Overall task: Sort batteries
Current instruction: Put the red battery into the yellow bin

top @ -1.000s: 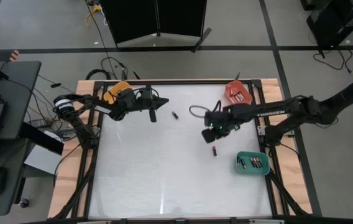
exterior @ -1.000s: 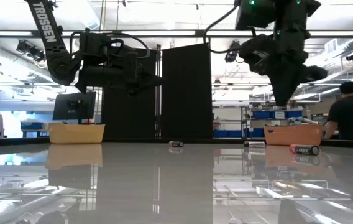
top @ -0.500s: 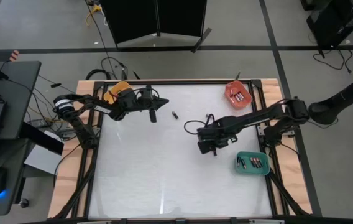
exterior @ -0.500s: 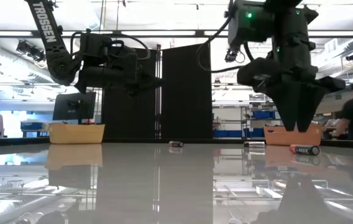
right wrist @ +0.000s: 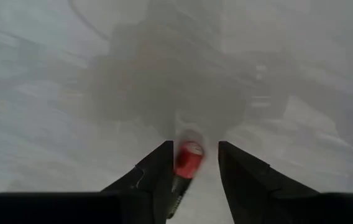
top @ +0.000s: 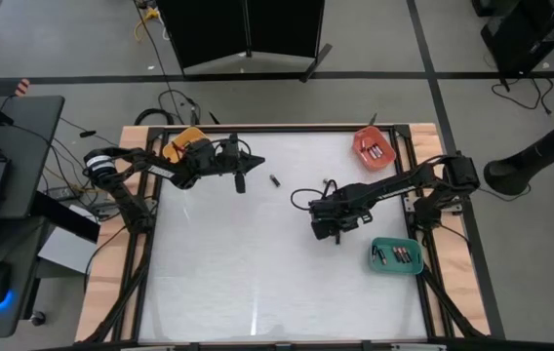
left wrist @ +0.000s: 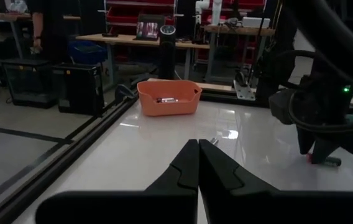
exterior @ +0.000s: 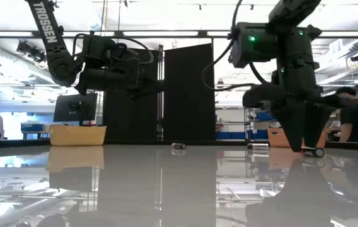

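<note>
Right wrist view: the right gripper (right wrist: 192, 163) straddles a red-capped battery (right wrist: 187, 160) on the table, fingers narrowly apart and not yet clamping. Best to settle fully, then close squarely. Farther left, the left gripper (top: 239, 180) waits pinched together.

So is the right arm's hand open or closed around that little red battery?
Open: the right gripper has its fingers either side of the battery, with gaps showing.

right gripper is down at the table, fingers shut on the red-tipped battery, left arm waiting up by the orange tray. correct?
One error: the right gripper is not shut. The right wrist view shows its fingers open, straddling the red-tipped battery with gaps on both sides. The left gripper does wait beside the orange tray.
</note>
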### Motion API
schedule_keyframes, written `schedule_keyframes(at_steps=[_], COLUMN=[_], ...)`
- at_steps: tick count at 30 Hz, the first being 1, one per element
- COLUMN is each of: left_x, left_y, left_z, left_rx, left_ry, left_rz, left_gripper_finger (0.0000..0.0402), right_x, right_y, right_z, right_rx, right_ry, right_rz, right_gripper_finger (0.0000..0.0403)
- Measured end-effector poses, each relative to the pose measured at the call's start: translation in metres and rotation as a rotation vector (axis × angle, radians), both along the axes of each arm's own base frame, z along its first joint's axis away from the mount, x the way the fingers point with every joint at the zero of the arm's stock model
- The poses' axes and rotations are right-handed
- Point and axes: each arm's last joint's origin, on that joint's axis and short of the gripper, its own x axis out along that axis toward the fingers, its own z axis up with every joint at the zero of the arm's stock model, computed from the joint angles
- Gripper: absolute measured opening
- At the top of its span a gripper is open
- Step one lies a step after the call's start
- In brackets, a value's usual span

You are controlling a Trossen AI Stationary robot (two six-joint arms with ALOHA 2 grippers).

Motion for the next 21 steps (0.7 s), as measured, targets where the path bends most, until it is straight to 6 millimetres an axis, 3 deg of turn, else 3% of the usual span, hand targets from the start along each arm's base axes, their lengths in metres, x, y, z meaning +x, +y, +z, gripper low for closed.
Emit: schedule_keyframes(at_steps=[6,13,18,21], left_x=[0.000,0.000,0.000,0.000], left_y=[0.000,0.000,0.000,0.000], left_z=[-0.001,-0.002,-0.002,-0.001], left_rx=[-0.003,-0.008,-0.015,-0.041], left_ry=[0.008,0.016,0.015,0.007], left_rz=[0.000,0.001,0.001,0.002], left_gripper_finger=[0.0010,0.0010,0.0010,0.0010], right_x=[-0.001,-0.003,0.000,0.008], right_y=[0.001,0.001,-0.001,-0.006], right_z=[-0.007,-0.008,-0.004,0.009], right_rx=[0.014,0.011,0.005,-0.055], right_ry=[-0.043,-0.035,-0.054,-0.132], right_rz=[0.001,0.053,0.164,0.262], right_gripper_finger=[0.0121,0.0059,0.0058,0.0058])
